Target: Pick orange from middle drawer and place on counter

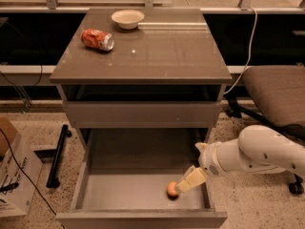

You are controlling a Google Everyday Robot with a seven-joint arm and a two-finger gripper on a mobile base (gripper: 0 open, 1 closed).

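The orange [171,189] is a small round fruit lying on the floor of the open middle drawer [119,194], near its front right. My gripper [187,181] reaches in from the right on a white arm and sits right beside the orange, at its right side, just above the drawer floor. The counter [162,51] is the glossy grey-brown top of the cabinet, above the drawers.
A crushed orange-red soda can [97,38] and a white bowl [127,18] stand at the back left of the counter. An office chair [279,92] is to the right, a cardboard box [12,173] on the floor at the left.
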